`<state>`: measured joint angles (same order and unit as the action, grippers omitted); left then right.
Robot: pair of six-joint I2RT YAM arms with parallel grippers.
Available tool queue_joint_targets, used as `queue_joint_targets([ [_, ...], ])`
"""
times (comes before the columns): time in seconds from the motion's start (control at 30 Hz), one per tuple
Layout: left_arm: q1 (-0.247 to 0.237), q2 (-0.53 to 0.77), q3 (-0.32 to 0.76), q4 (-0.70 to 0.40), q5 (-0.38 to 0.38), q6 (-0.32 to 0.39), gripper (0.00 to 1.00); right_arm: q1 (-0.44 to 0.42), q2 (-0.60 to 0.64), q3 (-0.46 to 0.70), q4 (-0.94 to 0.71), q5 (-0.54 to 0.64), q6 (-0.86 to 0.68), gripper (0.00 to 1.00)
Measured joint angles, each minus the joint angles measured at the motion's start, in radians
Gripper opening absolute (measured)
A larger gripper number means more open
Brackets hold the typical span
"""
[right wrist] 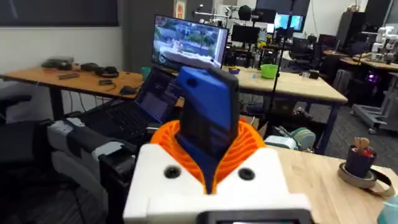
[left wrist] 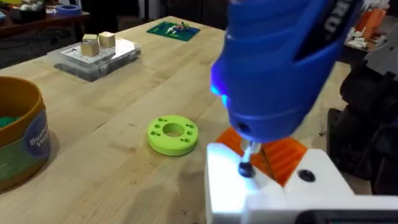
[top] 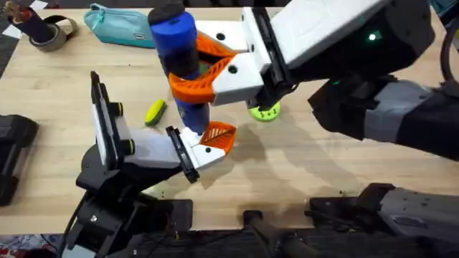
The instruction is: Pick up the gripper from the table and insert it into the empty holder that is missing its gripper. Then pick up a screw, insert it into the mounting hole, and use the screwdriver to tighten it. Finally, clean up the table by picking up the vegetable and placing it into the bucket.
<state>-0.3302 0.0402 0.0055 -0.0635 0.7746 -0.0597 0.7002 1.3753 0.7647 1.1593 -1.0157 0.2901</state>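
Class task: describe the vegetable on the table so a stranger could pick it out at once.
Find the upright blue screwdriver held above the wooden table. Below and beside its lower shaft lies the vegetable, a small oblong yellow piece with a green end. The lime-green disc nearby is round with holes.

A teal zip pouch (top: 118,25) lies at the far edge of the table (top: 301,168), a tape roll (top: 50,32) near it. A lime-green disc (left wrist: 172,134) with holes rests mid-table; a clear plastic box (left wrist: 96,57) sits farther off.

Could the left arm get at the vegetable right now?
Probably not at once: the vegetable lies on open table beside the left hand, but that hand sits under the screwdriver, which the right hand holds upright on it.
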Motion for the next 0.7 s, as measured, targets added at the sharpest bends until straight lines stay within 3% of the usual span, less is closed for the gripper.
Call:
queue_joint_targets([
  [0.7, 0.000, 0.000, 0.000, 0.000, 0.000, 0.000, 0.011, 0.002, 0.017, 0.000, 0.026, 0.000, -0.006, 0.032],
])
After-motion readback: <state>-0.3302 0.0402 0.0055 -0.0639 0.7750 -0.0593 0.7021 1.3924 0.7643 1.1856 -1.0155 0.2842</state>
